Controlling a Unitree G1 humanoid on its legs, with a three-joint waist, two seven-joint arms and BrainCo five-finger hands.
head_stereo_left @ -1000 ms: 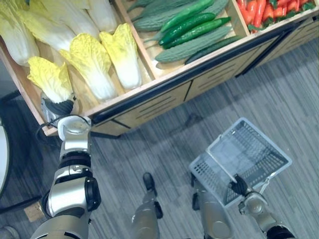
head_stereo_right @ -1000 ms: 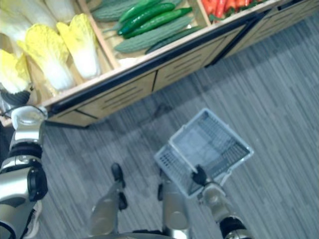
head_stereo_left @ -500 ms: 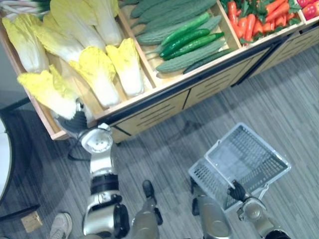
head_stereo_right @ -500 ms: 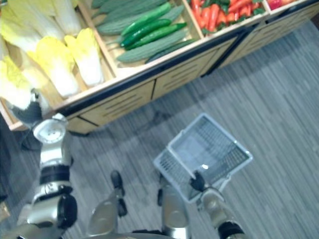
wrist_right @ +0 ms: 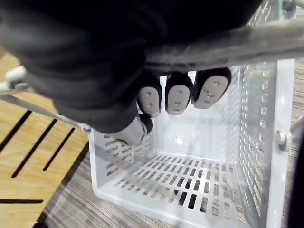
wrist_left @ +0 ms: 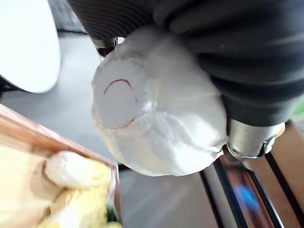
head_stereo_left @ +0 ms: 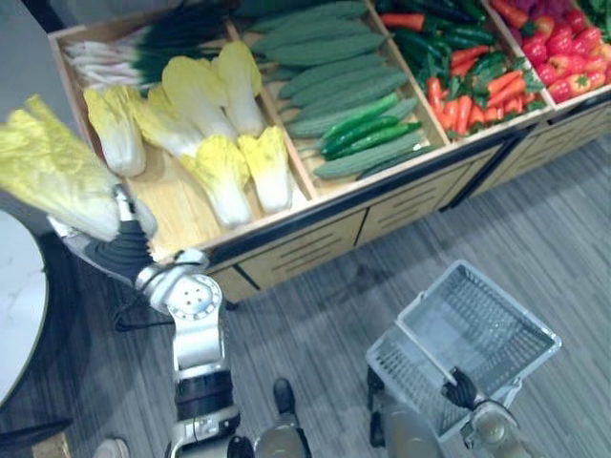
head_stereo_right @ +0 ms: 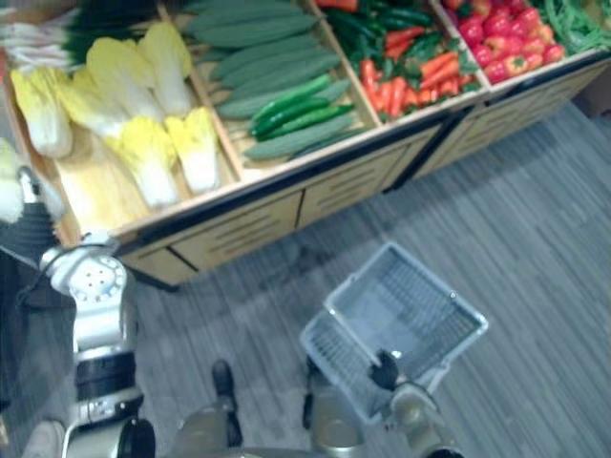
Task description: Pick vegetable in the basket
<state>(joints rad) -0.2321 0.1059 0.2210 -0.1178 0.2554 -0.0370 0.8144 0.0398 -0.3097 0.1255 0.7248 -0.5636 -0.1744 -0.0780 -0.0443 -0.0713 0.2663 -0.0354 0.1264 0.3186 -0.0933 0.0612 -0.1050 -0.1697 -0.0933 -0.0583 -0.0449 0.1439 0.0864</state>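
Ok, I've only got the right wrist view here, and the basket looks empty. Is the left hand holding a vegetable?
Observer: Yes. The left hand is curled round the white base of a Chinese cabbage.
Operator: Where is that relative to the basket?
Observer: It is up at the left end of the stall. The basket hangs low from the right hand, over the floor on the robot's right, so the two are well apart.
Operator: Anything else in that compartment?
Observer: Several more cabbages lie there, beside a bare patch of wood.
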